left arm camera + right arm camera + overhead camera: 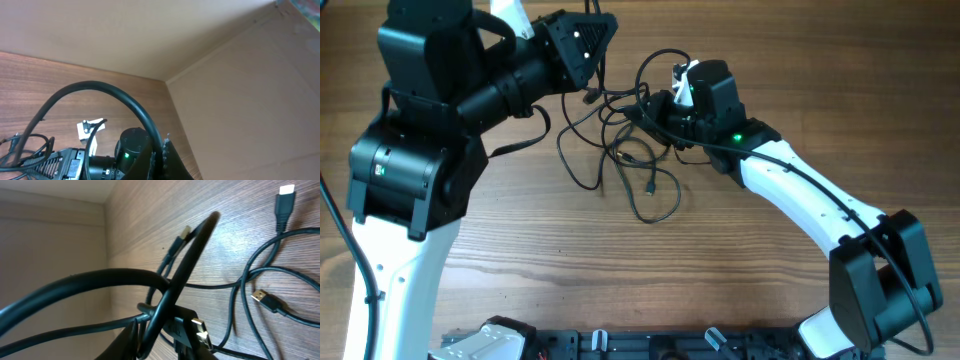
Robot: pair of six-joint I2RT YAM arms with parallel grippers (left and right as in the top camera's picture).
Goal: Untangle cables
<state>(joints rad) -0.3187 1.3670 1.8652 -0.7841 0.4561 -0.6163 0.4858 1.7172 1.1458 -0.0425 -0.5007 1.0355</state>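
Observation:
The cables (620, 150) are thin black cords tangled in loops on the wood table, between my two arms. My left gripper (590, 96) is at the top of the tangle and is shut on one cord. In the left wrist view that cable (100, 87) arches up out of the left gripper (162, 155) and curves off to the left. My right gripper (645, 108) is at the right side of the tangle. In the right wrist view the right gripper (162, 340) is closing on a thick-looking cable (190, 260), with a silver-tipped plug (199, 330) beside the fingers.
Two loose plugs (260, 297) (285, 195) lie on the wood to the right. A small white bracket (682, 82) sits behind the right gripper. A beige wall (240, 100) borders the table's far side. A black rail (650, 345) runs along the front edge.

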